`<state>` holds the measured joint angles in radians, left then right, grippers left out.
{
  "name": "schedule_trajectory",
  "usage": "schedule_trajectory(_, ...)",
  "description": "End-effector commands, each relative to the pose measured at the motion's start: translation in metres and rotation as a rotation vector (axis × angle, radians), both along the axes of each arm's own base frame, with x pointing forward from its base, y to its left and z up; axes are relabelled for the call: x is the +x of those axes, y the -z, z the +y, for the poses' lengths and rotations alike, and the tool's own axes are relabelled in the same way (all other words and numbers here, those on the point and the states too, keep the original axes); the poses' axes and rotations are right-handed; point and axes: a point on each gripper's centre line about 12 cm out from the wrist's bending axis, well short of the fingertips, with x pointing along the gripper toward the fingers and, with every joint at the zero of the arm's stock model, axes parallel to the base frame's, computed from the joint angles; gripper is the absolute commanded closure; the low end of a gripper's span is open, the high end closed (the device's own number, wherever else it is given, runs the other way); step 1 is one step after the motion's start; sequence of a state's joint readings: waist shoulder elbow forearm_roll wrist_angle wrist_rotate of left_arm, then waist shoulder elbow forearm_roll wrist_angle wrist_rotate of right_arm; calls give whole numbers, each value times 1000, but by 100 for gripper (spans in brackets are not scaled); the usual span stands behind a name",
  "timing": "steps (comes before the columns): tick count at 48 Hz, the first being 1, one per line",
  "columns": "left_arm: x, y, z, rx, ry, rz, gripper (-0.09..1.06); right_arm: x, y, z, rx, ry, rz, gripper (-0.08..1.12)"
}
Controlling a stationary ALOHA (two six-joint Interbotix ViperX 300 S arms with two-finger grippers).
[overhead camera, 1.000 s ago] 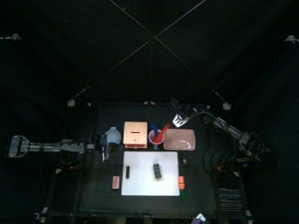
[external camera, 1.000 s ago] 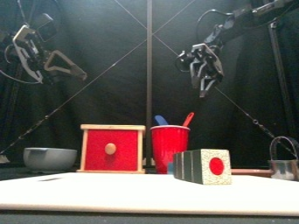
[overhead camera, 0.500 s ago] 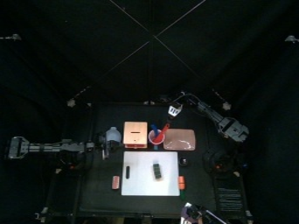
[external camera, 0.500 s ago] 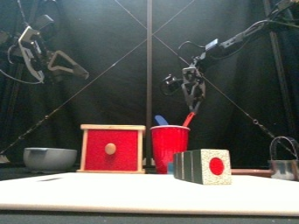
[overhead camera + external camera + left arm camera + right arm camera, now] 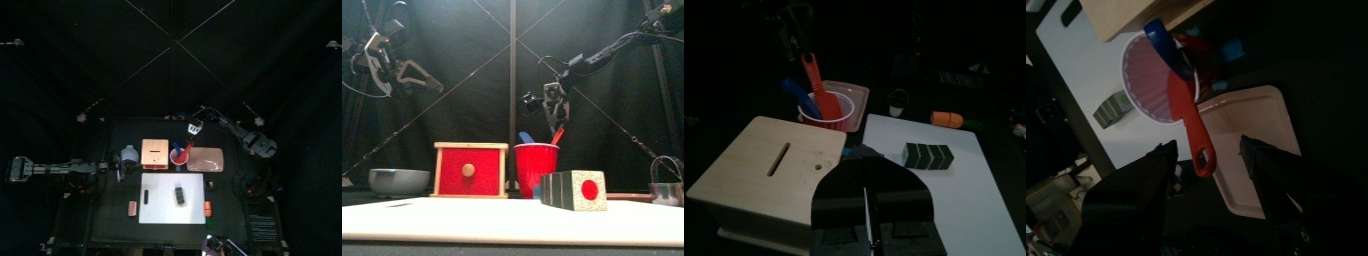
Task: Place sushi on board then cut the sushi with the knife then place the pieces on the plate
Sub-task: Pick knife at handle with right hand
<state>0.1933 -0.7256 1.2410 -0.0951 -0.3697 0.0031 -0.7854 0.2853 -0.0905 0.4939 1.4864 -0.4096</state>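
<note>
The dark green sushi roll [image 5: 573,190] with its white and red end lies on the white board [image 5: 194,197], also in the left wrist view [image 5: 927,154]. Behind it stands the red cup [image 5: 536,170] with a red knife [image 5: 1193,110] and a blue knife [image 5: 1164,40]. My right gripper [image 5: 549,105] hangs open just above the cup; in the right wrist view [image 5: 1207,150] the red knife's handle end lies between the spread jaws, untouched. The pink plate [image 5: 207,160] lies right of the cup. My left gripper [image 5: 118,172] rests shut, raised at the left.
The wooden box [image 5: 470,170] with a red drawer front stands left of the cup, the blue-grey bowl [image 5: 398,181] further left. A small metal pail [image 5: 667,185] stands at the far right. A small pink toy and an orange carrot [image 5: 131,208] [image 5: 207,208] lie at the board's front corners.
My right gripper has moved left and down, from high at the right to just over the red cup's knives. The left arm has barely moved.
</note>
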Motion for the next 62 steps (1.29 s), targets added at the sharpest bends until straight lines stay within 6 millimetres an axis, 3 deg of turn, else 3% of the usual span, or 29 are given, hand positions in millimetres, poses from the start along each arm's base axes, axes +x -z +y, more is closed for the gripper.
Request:
schedule_trajectory(1, 1, -3, 2, 1, -7, -9, 97, 2, -9, 5, -16, -16, -17, 17)
schedule_trajectory(41, -2, 3, 2, -5, -12, 8, 97, 12, 8, 16, 0, -46, 24, 20)
schedule_trajectory(62, -3, 4, 4, -7, -21, 11, 97, 14, 8, 14, -10, -46, 27, 45)
